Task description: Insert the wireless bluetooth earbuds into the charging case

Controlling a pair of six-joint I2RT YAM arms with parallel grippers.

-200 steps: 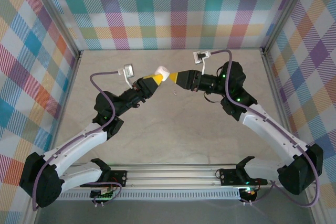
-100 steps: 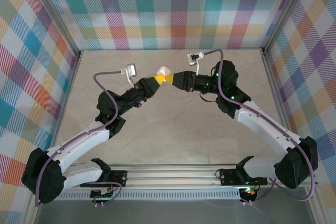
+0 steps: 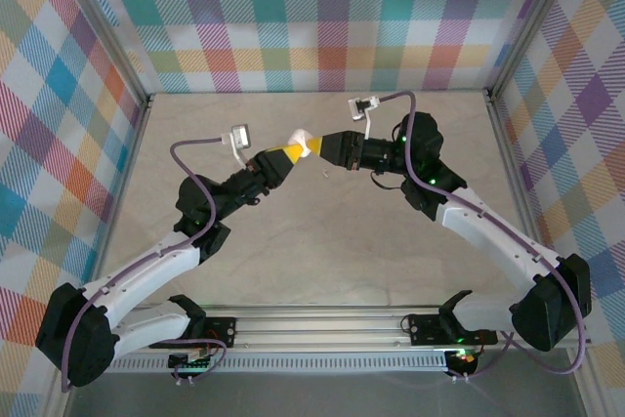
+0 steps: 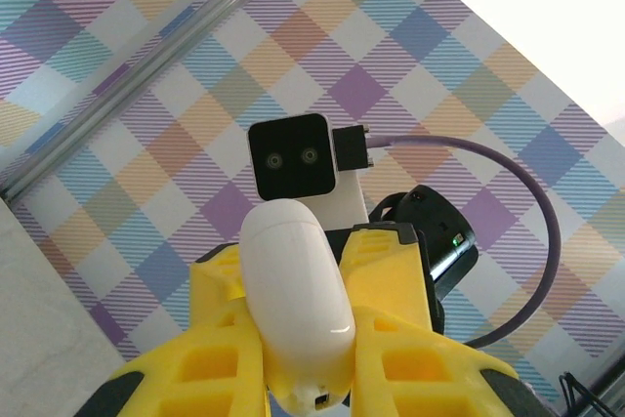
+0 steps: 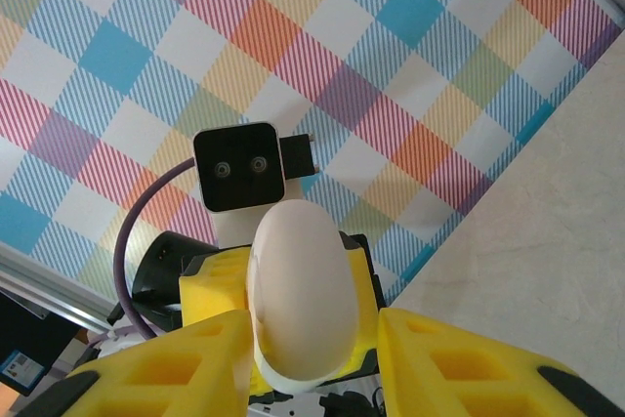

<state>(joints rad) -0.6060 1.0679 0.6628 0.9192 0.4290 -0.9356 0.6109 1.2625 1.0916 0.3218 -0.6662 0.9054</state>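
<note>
Above the surface [image 3: 322, 241] toward 12 o'clock, left tool [image 3: 293, 146] clamped the case [image 3: 303, 137]; right tool [image 3: 314, 145] had closed in around it, grip unclear, likely readying to open it.

Right jaws now closer around the charging case [image 3: 301, 136].

Bright even light, blown-out corner glare

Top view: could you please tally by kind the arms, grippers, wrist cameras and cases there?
Arms: 2 (left arm, right arm)
Grippers: 2 (left gripper, right gripper)
Wrist cameras: 2 (left camera, right camera)
Cases: 1 (case)
Total: 7
</note>
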